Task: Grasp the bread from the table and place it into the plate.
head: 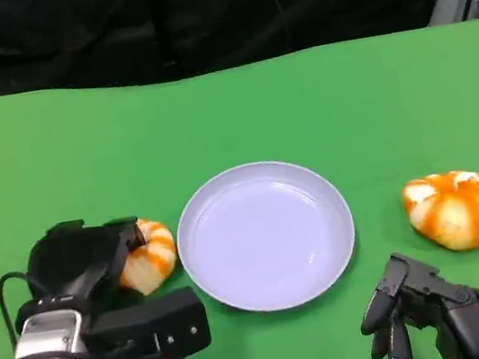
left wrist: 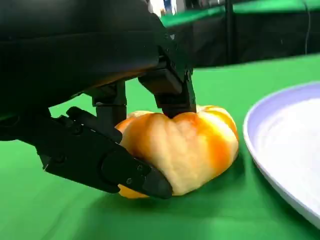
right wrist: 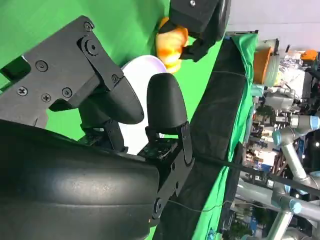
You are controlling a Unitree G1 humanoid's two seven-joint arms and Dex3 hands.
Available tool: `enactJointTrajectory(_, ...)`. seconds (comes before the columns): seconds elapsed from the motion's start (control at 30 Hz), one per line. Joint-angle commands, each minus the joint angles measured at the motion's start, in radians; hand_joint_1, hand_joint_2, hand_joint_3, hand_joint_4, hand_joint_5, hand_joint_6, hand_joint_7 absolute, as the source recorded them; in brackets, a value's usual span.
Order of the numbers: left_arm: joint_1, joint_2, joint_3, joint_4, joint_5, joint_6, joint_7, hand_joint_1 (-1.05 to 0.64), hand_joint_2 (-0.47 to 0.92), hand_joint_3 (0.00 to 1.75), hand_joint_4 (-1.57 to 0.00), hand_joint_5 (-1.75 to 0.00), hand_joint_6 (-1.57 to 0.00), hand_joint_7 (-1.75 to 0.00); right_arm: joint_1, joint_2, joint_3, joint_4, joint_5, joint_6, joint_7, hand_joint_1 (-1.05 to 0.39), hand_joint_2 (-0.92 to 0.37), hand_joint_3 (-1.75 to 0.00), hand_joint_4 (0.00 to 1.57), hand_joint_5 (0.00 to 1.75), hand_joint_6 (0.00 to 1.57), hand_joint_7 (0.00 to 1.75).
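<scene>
An orange-and-cream bread roll (head: 149, 256) lies on the green table just left of the white plate (head: 266, 234). My left hand (head: 83, 259) grips this roll: in the left wrist view the fingers (left wrist: 165, 85) press on the top of the roll (left wrist: 190, 150) and another finger wraps under its near side, with the roll resting on the cloth beside the plate rim (left wrist: 270, 145). My right hand (head: 429, 313) sits low at the front right, holding nothing, its fingers apart. The right wrist view shows the left hand (right wrist: 200, 20) over the roll (right wrist: 170, 42).
A second, similar bread roll (head: 455, 207) lies on the table right of the plate, just beyond my right hand. The table's far edge meets a black curtain (head: 195, 13). Green cloth stretches open behind the plate.
</scene>
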Motion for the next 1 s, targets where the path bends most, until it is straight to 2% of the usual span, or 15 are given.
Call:
enactJointTrajectory(0.03, 0.03, 0.05, 0.025, -0.071, 0.023, 0.025, 0.094, -0.24, 0.89, 0.14, -0.85, -1.75, -0.7, -1.43, 0.011, -0.007, -0.003, -0.014, 0.012, 0.001, 0.001, -0.25, -0.43, -1.75, 0.71, 1.75, 0.61, 1.75)
enactJointTrajectory(0.07, 0.037, 0.054, 0.032, -0.091, 0.023, 0.034, 0.1, -0.25, 0.89, 0.18, -0.84, -1.75, -0.79, -1.22, 0.01, -0.007, -0.003, -0.014, 0.012, 0.0, 0.001, -0.24, -0.44, -1.75, 0.71, 1.75, 0.61, 1.75)
enactJointTrajectory(0.1, 0.044, 0.054, 0.037, -0.116, 0.033, 0.054, 0.113, -0.26, 0.89, 0.2, -0.84, -1.75, -0.82, -1.14, 0.009, -0.006, -0.002, -0.014, 0.012, -0.001, 0.0, -0.24, -0.44, -1.75, 0.71, 1.75, 0.61, 1.75)
enactJointTrajectory(0.13, 0.05, 0.05, 0.039, -0.133, 0.041, 0.067, 0.132, -0.26, 0.86, 0.19, -0.84, -1.75, -0.82, -1.2, 0.009, -0.005, -0.002, -0.013, 0.014, 0.0, 0.0, -0.23, -0.44, -1.75, 0.71, 1.75, 0.61, 1.75)
enactJointTrajectory(0.17, 0.057, 0.046, 0.041, -0.153, 0.045, 0.075, 0.149, -0.25, 0.83, 0.2, -0.85, -1.75, -0.79, -1.39, 0.008, -0.004, -0.002, -0.012, 0.018, 0.0, 0.002, -0.23, -0.44, -1.75, 0.71, 1.75, 0.61, 1.75)
enactJointTrajectory(0.23, 0.068, 0.035, 0.042, -0.189, 0.051, 0.087, 0.171, -0.24, 0.82, 0.26, -0.87, -1.75, -0.71, -1.64, 0.007, -0.003, -0.002, -0.01, 0.019, -0.002, 0.001, -0.23, -0.44, -1.75, 0.72, 1.75, 0.61, 1.75)
enactJointTrajectory(0.3, 0.074, 0.032, 0.037, -0.218, 0.057, 0.092, 0.172, -0.24, 0.8, 0.28, -0.87, -1.75, -0.67, -1.72, 0.007, -0.003, -0.001, -0.009, 0.017, -0.002, -0.001, -0.23, -0.44, -1.75, 0.72, 1.75, 0.61, 1.75)
enactJointTrajectory(0.37, 0.072, 0.033, 0.025, -0.238, 0.058, 0.052, 0.184, -0.22, 0.56, 0.73, -0.89, -1.75, -0.68, -1.74, 0.008, -0.003, -0.001, -0.011, 0.015, 0.001, -0.002, -0.23, -0.44, -1.75, 0.72, 1.75, 0.61, 1.75)
enactJointTrajectory(0.47, 0.064, 0.027, 0.015, -0.24, 0.033, -0.037, 0.196, -0.2, 0.36, 1.08, -0.92, -1.75, -0.71, -1.75, 0.009, -0.002, 0.001, -0.013, 0.016, 0.004, -0.001, -0.23, -0.43, -1.75, 0.72, 1.75, 0.61, 1.75)
enactJointTrajectory(0.5, 0.059, 0.019, 0.015, -0.239, 0.017, -0.062, 0.184, -0.21, 0.35, 1.14, -0.93, -1.75, -0.72, -1.75, 0.008, -0.002, 0.002, -0.013, 0.017, 0.004, 0.0, -0.23, -0.43, -1.75, 0.72, 1.75, 0.61, 1.75)
enactJointTrajectory(0.83, -0.004, -0.09, -0.023, -0.209, 0.004, -0.092, 0.156, -0.25, 0.28, 1.32, -0.96, -1.75, -0.75, -1.75, 0.015, -0.008, 0.013, -0.026, 0.045, 0.026, 0.031, -0.27, -0.44, -1.69, 0.73, 1.75, 0.6, 1.75)
enactJointTrajectory(1.0, -0.048, -0.138, -0.057, -0.183, 0.008, -0.071, 0.11, -0.23, 0.32, 1.27, -0.97, -1.75, -0.77, -1.75, 0.016, -0.007, 0.01, -0.024, 0.03, 0.018, 0.023, -0.23, -0.46, -1.68, 0.72, 1.75, 0.6, 1.75)
